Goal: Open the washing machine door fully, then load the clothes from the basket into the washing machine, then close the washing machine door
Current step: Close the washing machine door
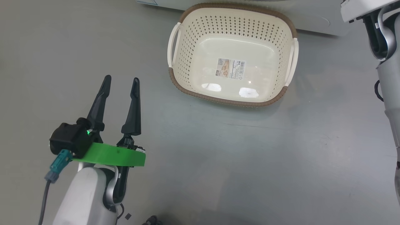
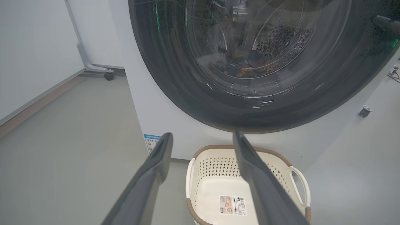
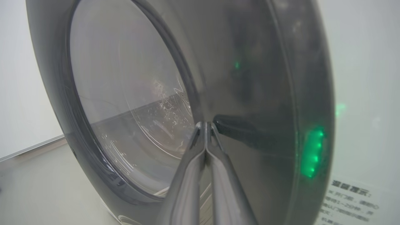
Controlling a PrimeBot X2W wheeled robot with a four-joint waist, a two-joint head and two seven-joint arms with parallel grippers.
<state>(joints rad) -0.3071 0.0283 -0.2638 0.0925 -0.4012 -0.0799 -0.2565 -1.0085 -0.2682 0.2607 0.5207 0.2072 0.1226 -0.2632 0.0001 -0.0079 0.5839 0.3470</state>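
Observation:
The basket (image 1: 231,101) stands on the grey floor with no clothes in it, only a barcode sticker on its bottom; in the left wrist view the basket (image 2: 212,147) sits right before the washing machine (image 2: 162,118). The washing machine door (image 2: 175,78) looks flush against the white front. Through its glass I make out the steel drum and a dark bluish and orange heap, too dim to name. My left gripper (image 1: 122,79) hangs open over the floor, left of the basket, and is the left gripper (image 2: 202,135) in its own view. My right gripper (image 3: 206,124) is shut, tips at the door's (image 3: 256,78) glossy black ring.
The washer's white base (image 1: 312,22) runs along the top edge behind the basket. My right forearm (image 1: 387,62) rises at the far right. A wheeled stand (image 2: 108,75) is by the wall left of the machine, a caster (image 2: 364,111) to its right.

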